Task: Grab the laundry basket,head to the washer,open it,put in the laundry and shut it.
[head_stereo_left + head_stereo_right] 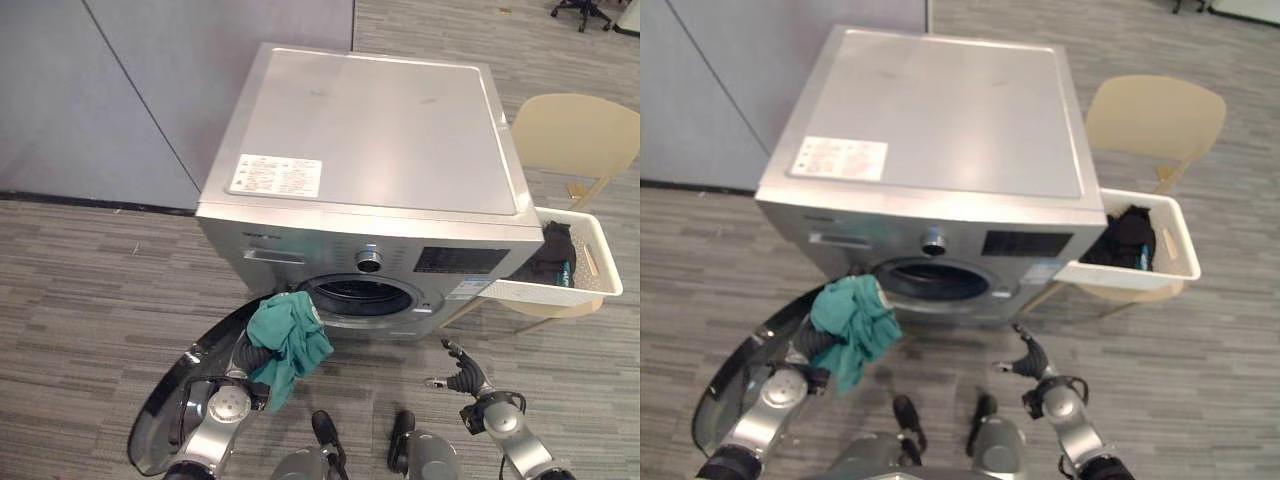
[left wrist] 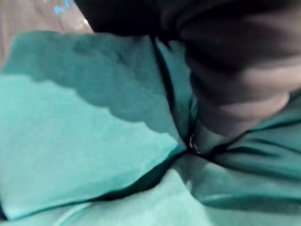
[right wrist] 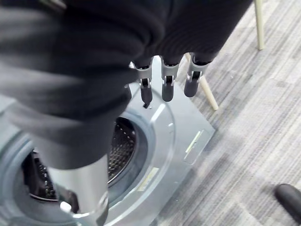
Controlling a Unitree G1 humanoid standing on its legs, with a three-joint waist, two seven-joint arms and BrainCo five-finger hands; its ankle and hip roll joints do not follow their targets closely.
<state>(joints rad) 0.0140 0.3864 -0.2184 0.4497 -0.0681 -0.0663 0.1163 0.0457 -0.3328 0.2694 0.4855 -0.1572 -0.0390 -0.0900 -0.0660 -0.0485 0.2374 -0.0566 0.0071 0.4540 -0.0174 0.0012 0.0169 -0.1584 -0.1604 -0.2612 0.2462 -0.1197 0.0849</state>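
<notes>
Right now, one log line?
door: open | left hand: holds green cloth at drum | right hand: empty | basket: on chair

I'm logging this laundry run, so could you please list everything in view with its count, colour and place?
Washer: one, silver, centre, against the grey wall.
Washer door: one, dark glass, swung open toward the robot's left.
Drum opening: one, dark, on the washer's front.
Green cloth: one, teal, held at the drum opening's left edge.
Laundry basket: one, white, on the chair to the washer's right.
Dark laundry: a pile, black, inside the basket.
Chair: one, beige, right of the washer.
Left hand: under the green cloth, fingers hidden.
Right hand: empty, fingers relaxed, before the washer.
</notes>
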